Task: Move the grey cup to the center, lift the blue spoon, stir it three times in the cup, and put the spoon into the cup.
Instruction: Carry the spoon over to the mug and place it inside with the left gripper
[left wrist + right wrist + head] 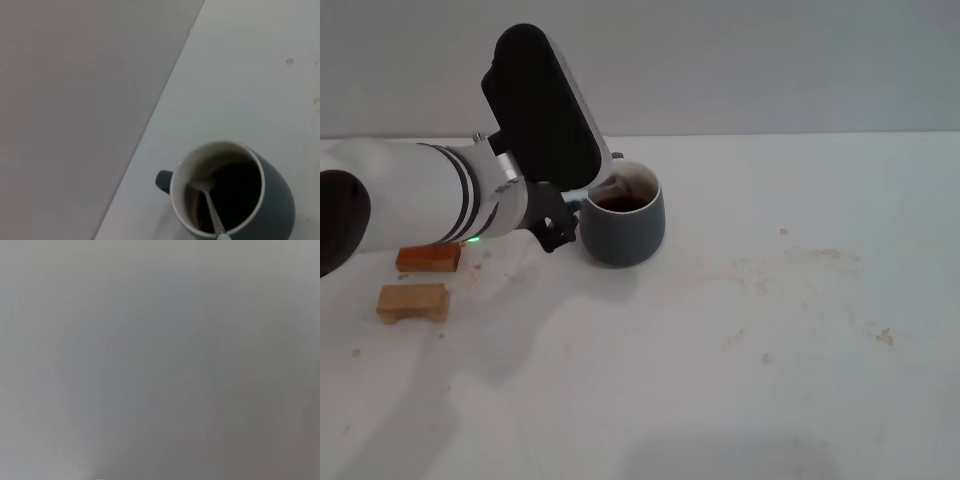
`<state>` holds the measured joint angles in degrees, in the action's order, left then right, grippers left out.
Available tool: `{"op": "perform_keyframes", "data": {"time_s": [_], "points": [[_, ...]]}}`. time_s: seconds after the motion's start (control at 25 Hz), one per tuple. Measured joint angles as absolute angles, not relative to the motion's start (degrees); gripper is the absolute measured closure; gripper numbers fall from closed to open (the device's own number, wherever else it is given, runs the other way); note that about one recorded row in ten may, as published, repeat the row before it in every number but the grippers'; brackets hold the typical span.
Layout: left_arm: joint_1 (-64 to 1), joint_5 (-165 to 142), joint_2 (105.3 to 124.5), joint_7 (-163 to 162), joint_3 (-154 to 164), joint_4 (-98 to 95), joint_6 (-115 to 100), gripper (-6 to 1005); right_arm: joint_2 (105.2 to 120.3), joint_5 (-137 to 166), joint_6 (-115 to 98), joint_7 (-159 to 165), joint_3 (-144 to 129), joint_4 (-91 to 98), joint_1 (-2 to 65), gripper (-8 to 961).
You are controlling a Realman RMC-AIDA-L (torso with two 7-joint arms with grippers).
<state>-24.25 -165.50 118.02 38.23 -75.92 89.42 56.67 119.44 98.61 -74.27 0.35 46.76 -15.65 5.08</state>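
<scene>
One arm works: the left gripper [570, 205] sits just beside the rounded blue-grey ceramic cup [623, 228]; the slim metal spoon with pale-blue handle [212, 210] slants from jaws into the cup; their grip I cannot tell; right arm unseen.

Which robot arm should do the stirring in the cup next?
The left. Its gripper is right beside the cup, and the spoon already reaches over the dark drink. The right arm shows in no view, and its wrist camera sees only blank grey.
</scene>
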Motion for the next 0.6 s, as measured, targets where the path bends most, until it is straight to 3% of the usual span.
{"op": "perform_keyframes", "data": {"time_s": [0.56, 0.6], "points": [[-22.9, -165.5, 118.28, 37.9, -75.3, 91.4, 54.4, 810, 119.42, 98.6, -74.3, 0.4, 46.8, -15.6, 4.8, 954], [-22.8, -165.5, 118.28, 37.9, -75.1, 91.7, 54.4, 769, 119.42, 98.6, -74.3, 0.4, 46.8, -15.6, 4.8, 954]]}}
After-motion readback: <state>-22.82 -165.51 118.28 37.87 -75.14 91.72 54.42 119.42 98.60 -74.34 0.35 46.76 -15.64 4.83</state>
